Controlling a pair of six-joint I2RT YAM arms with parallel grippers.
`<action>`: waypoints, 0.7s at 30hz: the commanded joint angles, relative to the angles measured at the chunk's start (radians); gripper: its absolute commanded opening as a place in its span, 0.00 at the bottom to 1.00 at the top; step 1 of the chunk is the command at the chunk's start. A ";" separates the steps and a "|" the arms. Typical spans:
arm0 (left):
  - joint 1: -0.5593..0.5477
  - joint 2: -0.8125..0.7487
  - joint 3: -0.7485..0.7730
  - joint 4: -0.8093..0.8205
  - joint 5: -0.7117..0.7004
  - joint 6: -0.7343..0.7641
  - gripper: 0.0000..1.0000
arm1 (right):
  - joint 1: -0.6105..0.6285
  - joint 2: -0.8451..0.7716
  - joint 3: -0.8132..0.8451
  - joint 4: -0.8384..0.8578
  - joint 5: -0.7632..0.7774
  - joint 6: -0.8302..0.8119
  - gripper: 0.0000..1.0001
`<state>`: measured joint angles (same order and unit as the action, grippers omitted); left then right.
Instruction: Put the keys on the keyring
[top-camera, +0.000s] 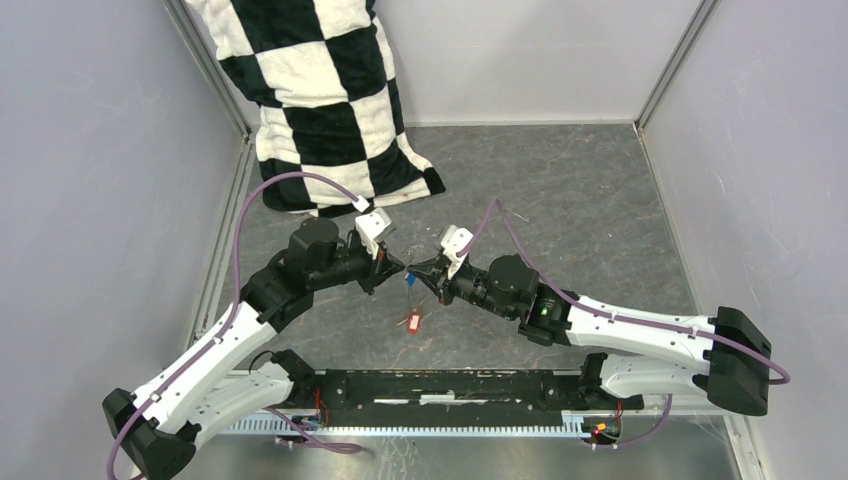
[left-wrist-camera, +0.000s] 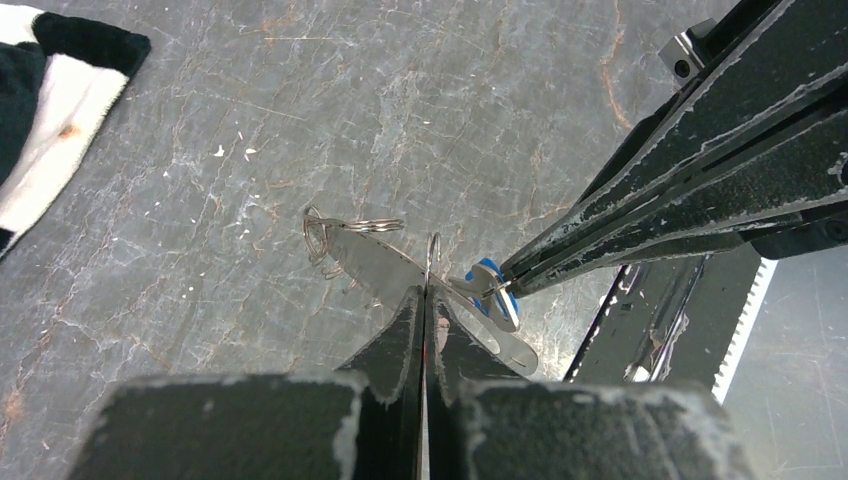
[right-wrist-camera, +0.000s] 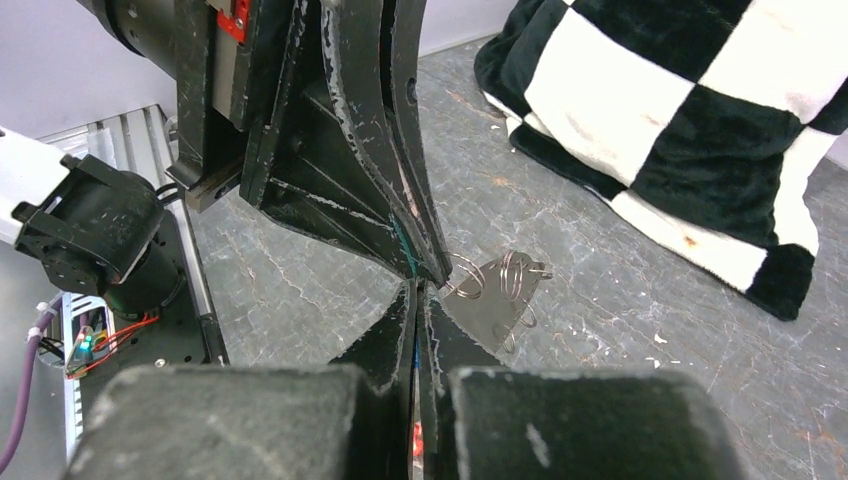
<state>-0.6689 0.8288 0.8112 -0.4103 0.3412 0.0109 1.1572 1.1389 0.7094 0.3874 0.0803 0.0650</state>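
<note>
My left gripper (top-camera: 388, 264) (left-wrist-camera: 427, 297) is shut on the keyring (left-wrist-camera: 432, 250), a thin grey hoop seen edge-on between its tips. A flat grey metal tag (left-wrist-camera: 372, 262) with small wire rings hangs from it. My right gripper (top-camera: 420, 272) (right-wrist-camera: 415, 292) is shut on the blue-headed key (left-wrist-camera: 492, 290) (top-camera: 411, 283) and holds it tip to tip against the left gripper, right beside the hoop. Both are well above the table. The red-headed key (top-camera: 410, 321) lies loose on the table just in front of them. In the right wrist view it shows only as a red spot between the fingers.
A black-and-white checkered pillow (top-camera: 320, 100) lies at the back left, also in the right wrist view (right-wrist-camera: 680, 120). Grey walls enclose the dark stone-patterned table (top-camera: 560, 190). The arms' black base rail (top-camera: 450, 385) runs along the near edge.
</note>
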 joint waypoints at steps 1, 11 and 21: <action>0.000 0.003 0.041 0.088 0.006 -0.048 0.02 | 0.006 -0.027 0.001 0.054 0.037 0.006 0.00; 0.000 -0.010 0.021 0.090 0.032 -0.040 0.02 | 0.006 -0.025 -0.011 0.075 0.064 0.013 0.00; -0.006 0.002 0.006 0.097 0.056 -0.017 0.02 | 0.016 -0.017 -0.019 0.083 0.101 0.029 0.00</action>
<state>-0.6693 0.8368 0.8112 -0.3862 0.3614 -0.0032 1.1618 1.1366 0.6994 0.4107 0.1444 0.0792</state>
